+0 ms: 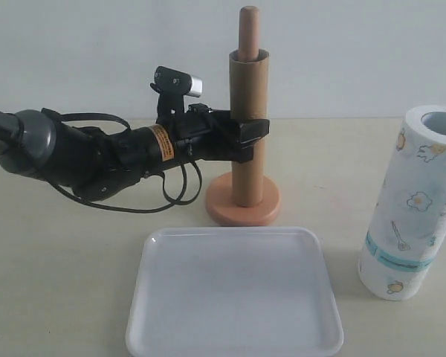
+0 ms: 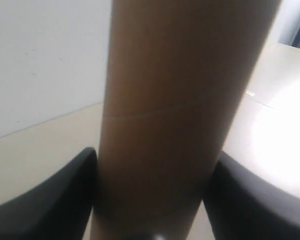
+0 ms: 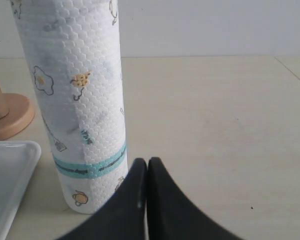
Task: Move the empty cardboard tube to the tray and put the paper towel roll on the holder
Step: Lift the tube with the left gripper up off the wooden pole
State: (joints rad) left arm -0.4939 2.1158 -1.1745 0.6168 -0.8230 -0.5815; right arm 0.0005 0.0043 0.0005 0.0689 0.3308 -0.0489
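The empty cardboard tube (image 1: 249, 111) stands upright, sleeved over the holder's post (image 1: 248, 30), whose tip pokes out above it; the round base (image 1: 241, 208) rests on the table. My left gripper (image 1: 251, 132) reaches in from the left and is shut on the tube at mid-height. In the left wrist view the tube (image 2: 175, 100) fills the space between the black fingers (image 2: 65, 195), which press both its sides. The paper towel roll (image 1: 412, 201) stands upright at the right. My right gripper (image 3: 147, 167) is shut and empty, well short of the roll (image 3: 80, 100) and higher than its teal band.
The white tray (image 1: 234, 297) lies flat in front of the holder, with nothing on it. Its corner (image 3: 10, 170) and the holder's base (image 3: 12, 117) show in the right wrist view. A pale wall stands behind the beige table.
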